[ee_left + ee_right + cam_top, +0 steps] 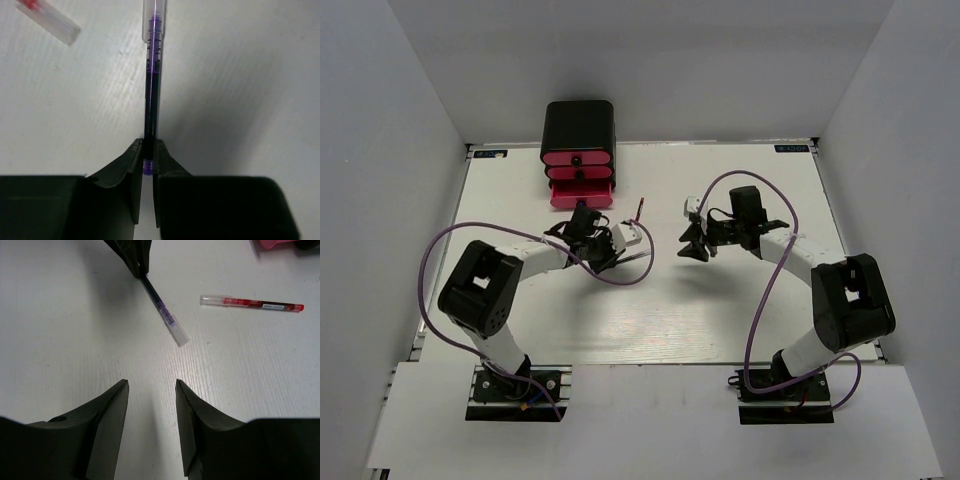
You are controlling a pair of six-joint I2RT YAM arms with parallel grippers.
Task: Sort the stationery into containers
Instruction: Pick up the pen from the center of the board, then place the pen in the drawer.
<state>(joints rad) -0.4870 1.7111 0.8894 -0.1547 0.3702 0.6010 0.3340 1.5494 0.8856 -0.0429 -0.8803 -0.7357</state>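
white tabletop (720, 310) is carrying everything. black cabinet (578, 122) is standing at the far edge, left of centre. its three pink drawers (578, 158) are facing the arms, with the lowest drawer (582, 196) sticking out farther than the two above.

left gripper (148, 148) is reaching in front of the cabinet and clamping tight on the tail end of the blue pen (152, 80). the pen is pointing straight out from the fingers, clear cap at the free end, low over the tabletop; cannot tell if the cap is touching down.

right gripper (151, 386) is hovering to the right, jaws standing apart and holding nothing, facing the blue pen's cap.

red pen (252, 303) is lying flat on the tabletop, near the lowest drawer, apart from the blue pen.
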